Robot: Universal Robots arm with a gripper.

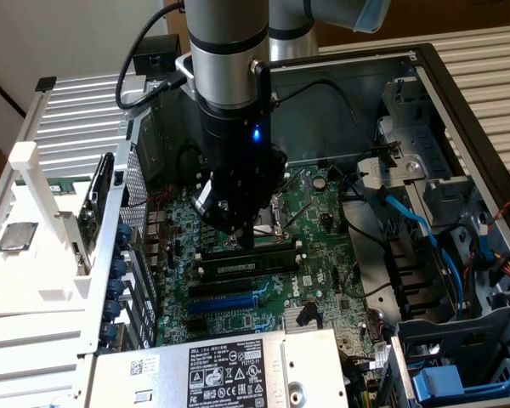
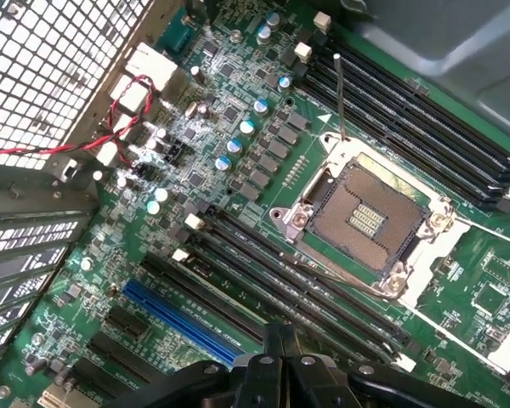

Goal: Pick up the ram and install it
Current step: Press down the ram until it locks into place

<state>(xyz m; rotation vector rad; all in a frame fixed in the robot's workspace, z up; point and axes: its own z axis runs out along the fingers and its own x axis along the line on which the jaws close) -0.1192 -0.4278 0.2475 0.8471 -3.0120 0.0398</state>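
- Green motherboard [image 1: 314, 246] lies in the open computer case [image 1: 459, 93]; the black gripper [image 1: 247, 241] hangs over it, and the arm's body hides the board at 12 o'clock of the fingertips in the exterior view
- The jaws are pressed together, with nothing pinched between them
- The ram [image 1: 238, 265] stands on edge in the bank of black slots [image 1: 206, 291], at 6 o'clock of the fingertips and just beside them; its white label faces the exterior camera
- Its long axis runs from 9 o'clock to 3 o'clock across the exterior view, with the 3 o'clock end slightly higher, parallel to the slots
- Whether the fingertips touch its upper edge is hard to make out, since the dark fingers merge with the dark parts behind
- In the wrist view the gripper [image 2: 276, 340] is cut off at the frame edge, above the long black slots [image 2: 263, 272] between the open processor socket [image 2: 365, 217] and a blue slot [image 2: 183, 319]; the ram cannot be picked out among them
- A white tray [image 1: 34, 280] at 9 o'clock, outside the case, holds a square silver chip [image 1: 15, 236]
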